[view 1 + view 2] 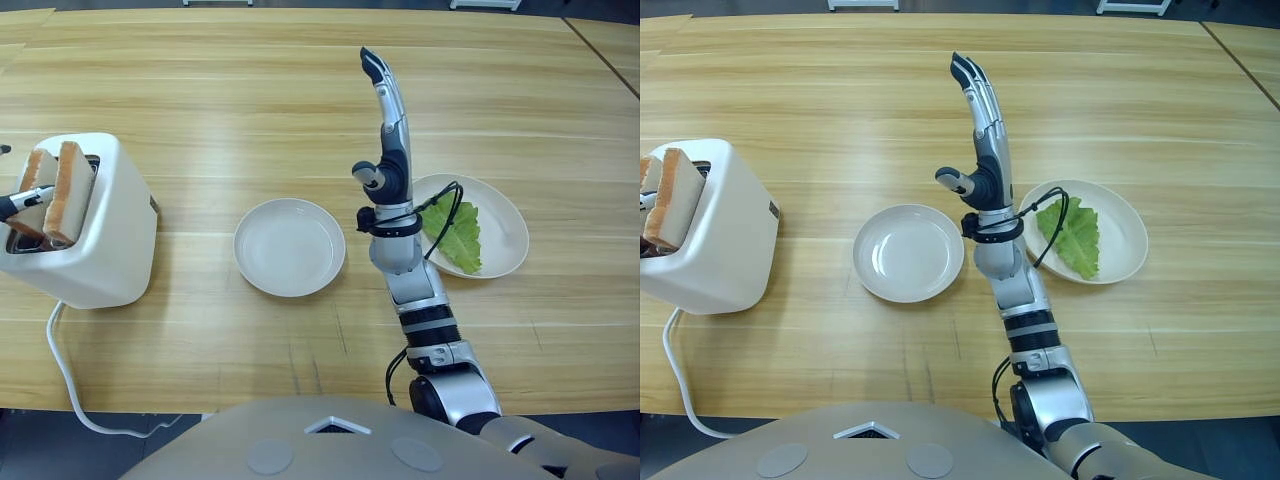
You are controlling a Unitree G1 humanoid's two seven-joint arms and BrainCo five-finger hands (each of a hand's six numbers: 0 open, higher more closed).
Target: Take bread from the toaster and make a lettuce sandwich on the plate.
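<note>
Over table (200, 80), right robot hand (388, 130) outstretched, empty

The table (200, 90) is pale wood with fine lengthwise grain, thin seams between planks, and a soft satin sheen. At the left of the frame the toaster (115, 240) has a smooth, creamy-white shell, lightly glossy, plastic by its look; its cord (55, 360) is smooth white sheathing. The bread (72, 190) shows dry, porous crumb and a browner crust. The plate (243, 262) in the middle and the dish (508, 235) at the right are smooth, glazed off-white. The lettuce (460, 238) is crinkled and matt. The right robot hand (388, 140) is polished silvery metal with glossy black parts.
</note>
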